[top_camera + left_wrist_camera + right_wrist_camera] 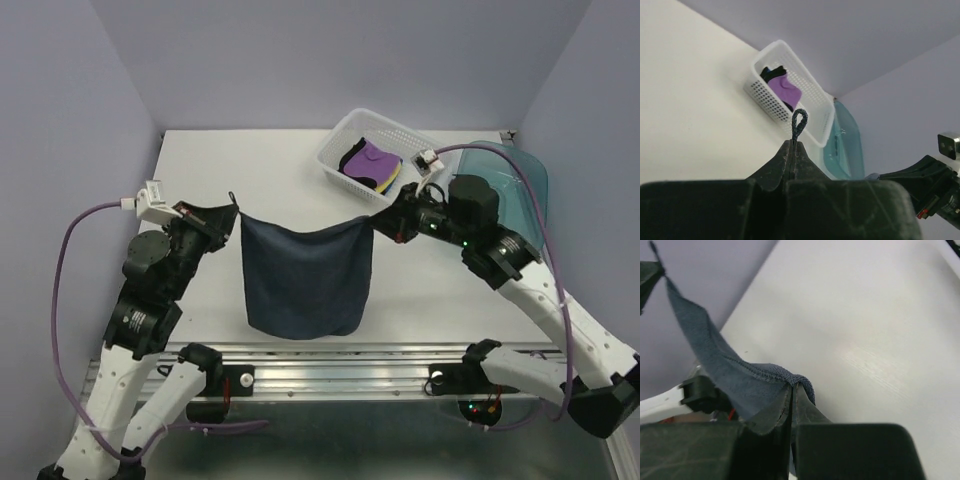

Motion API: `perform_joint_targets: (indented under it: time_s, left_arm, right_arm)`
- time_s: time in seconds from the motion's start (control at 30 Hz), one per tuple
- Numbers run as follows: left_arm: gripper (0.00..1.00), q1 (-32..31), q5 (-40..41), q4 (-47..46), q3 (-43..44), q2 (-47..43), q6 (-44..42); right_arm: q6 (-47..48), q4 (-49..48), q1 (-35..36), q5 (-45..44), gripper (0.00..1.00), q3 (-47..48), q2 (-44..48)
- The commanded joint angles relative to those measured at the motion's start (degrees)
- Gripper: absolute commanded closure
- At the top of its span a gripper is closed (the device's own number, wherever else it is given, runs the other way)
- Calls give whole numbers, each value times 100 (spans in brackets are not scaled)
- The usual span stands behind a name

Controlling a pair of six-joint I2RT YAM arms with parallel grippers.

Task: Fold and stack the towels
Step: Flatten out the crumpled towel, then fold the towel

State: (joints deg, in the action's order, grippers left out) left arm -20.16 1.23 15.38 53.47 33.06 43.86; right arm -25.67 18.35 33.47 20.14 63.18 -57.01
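Slate-blue towel hangs spread between left gripper and right gripper, each pinched tight on one top corner. Likely so it lays flat for folding. Other towels in white basket, far right.

A white table fills the middle of the top view, with a metal rail along its near edge in the lower part of the frame. At upper right a white slotted basket stands on it, turned at an angle. Just right of the basket, at the table's right edge, sits a translucent teal bin. A dark slate blue towel hangs over the centre; whether its lower hem touches the surface cannot be told
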Motion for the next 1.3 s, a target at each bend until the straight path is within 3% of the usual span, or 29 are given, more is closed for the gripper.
perform_joint_targets:
  time_s: [0.0, 0.1, 0.27, 0.4, 0.77, 1.27]
  left_arm:
    - [100, 12, 1268, -105, -293, 1075, 210]
    - [100, 257, 1836, -122, -224, 2176, 299]
    - [100, 706, 1241, -894, 84, 3914, -34]
    - [100, 768, 1204, -1054, 471, 4516, -175]
    - [100, 830, 941, -1291, 191, 4613, -343]
    - [100, 821, 158, -1362, -1470, 3551, -176]
  right_arm:
    - [141, -42, 19, -1342, 99, -18, -1105]
    - [167, -147, -7, -1917, 99, 334, -2057]
    - [325, -217, -244, -1856, 99, 1055, -3271]
    - [572, -227, -289, -1794, 99, 1539, -3869]
    - [713, -191, -315, -1715, 99, 1558, -4195]
    - [757, -287, -306, -935, 99, 171, -3397]
